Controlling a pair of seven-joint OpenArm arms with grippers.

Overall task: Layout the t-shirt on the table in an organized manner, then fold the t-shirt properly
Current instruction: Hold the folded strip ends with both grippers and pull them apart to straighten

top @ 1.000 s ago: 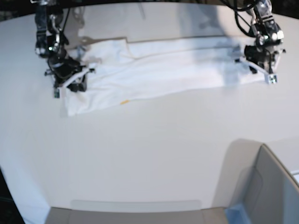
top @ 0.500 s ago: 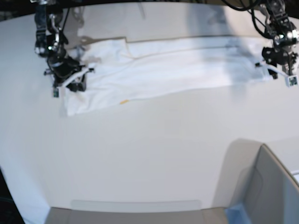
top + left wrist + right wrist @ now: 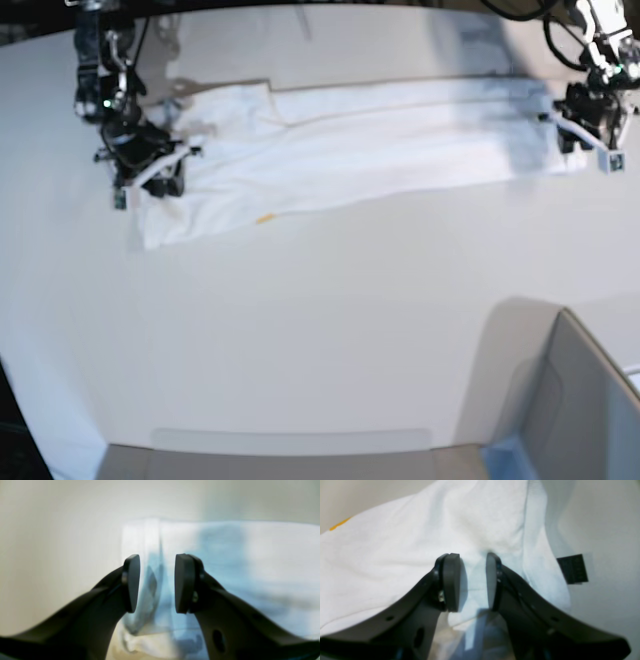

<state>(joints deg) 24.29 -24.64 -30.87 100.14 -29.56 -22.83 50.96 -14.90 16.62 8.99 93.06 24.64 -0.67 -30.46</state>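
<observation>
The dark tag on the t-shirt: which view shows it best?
The right wrist view: the small dark tag lies sharp and unobstructed beside the t-shirt's edge, right of the right gripper. The base and left wrist views don't show it discernibly.

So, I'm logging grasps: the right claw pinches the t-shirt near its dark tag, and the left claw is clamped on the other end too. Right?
Not quite. The left claw is open, holding nothing, per the left wrist view. The right claw isn't pinching the t-shirt either.

t-shirt (image 3: 225, 562): blurring badly in the left wrist view (perhaps from motion).
dark tag (image 3: 572, 568): lettering showing too small to read.
</observation>
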